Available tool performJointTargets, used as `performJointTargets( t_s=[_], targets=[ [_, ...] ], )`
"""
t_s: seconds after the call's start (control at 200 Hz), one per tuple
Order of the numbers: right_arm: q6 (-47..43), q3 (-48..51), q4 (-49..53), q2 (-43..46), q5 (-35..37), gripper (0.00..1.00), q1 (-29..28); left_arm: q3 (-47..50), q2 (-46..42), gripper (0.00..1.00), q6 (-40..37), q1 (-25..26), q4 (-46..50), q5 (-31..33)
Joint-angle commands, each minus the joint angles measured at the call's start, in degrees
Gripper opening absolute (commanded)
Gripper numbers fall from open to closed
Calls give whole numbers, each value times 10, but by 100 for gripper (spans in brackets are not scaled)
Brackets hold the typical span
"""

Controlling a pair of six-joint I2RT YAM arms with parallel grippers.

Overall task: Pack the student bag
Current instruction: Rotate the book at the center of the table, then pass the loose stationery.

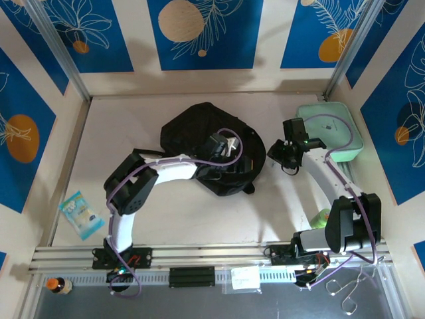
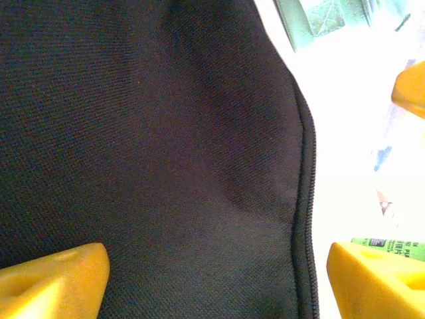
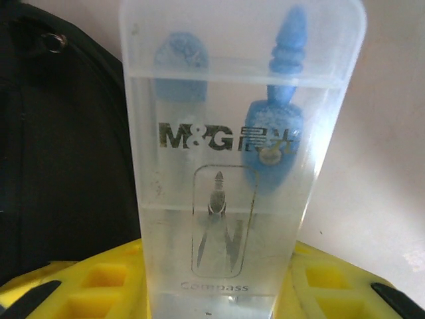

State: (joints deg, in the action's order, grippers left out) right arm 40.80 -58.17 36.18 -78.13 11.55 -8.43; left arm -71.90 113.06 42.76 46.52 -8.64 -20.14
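A pale, bare-looking table [image 1: 199,219] sits inside a boxed enclosure. Its wall panels [image 1: 199,26] are blue, printed with white leaf outlines and orange discs, and an aluminium rail [image 1: 199,254] runs along the near edge. The student bag [image 1: 192,126] lies slumped at the middle of the table, black and rounded. A mint-green pouch [image 1: 332,126] rests in the far right corner, well apart from it. A blue-and-white packet [image 1: 81,214] lies near the left edge, and a small orange-capped bottle [image 1: 58,285] stands below the rail.

A green object [image 1: 321,217] is half hidden behind the right arm, too little of it showing to name. From above, what the right gripper [image 1: 284,156] carries is lost against its dark body.

The left gripper [image 1: 222,147] hangs over the bag's right side with its yellow fingers [image 2: 53,279] spread wide. Black fabric and a zipper line lie between them — whether the tips touch the cloth cannot be told. The right gripper is clamped on the lower end of a translucent compass case [image 3: 239,166] marked "M&G" and "Compass", with a blue compass inside. It holds the case upright just right of the bag — above the table.
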Motion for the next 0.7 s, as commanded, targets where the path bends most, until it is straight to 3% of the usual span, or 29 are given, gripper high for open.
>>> performJointTargets(
  t_s=[0.0, 0.255, 0.435, 0.59, 0.695],
  targets=[
    [-37, -30, -30, -7, -48, 35, 0, -9, -57, 85, -16, -17, 51, 2],
    [-129, -86, -73, -67, -145, 35, -60, 23, -159, 85, -30, -115, 124, -33],
    [-204, -130, -110, -133, -225, 35, -119, 22, -187, 84, 27, -180, 86, -76],
    [-245, -149, -156, -171, -288, 35, -145, -5, -170, 79, 55, -191, 74, -91],
    [-267, -156, -183, -184, -316, 36, -159, -22, -147, 68, 63, -189, 85, -102]
  ],
)
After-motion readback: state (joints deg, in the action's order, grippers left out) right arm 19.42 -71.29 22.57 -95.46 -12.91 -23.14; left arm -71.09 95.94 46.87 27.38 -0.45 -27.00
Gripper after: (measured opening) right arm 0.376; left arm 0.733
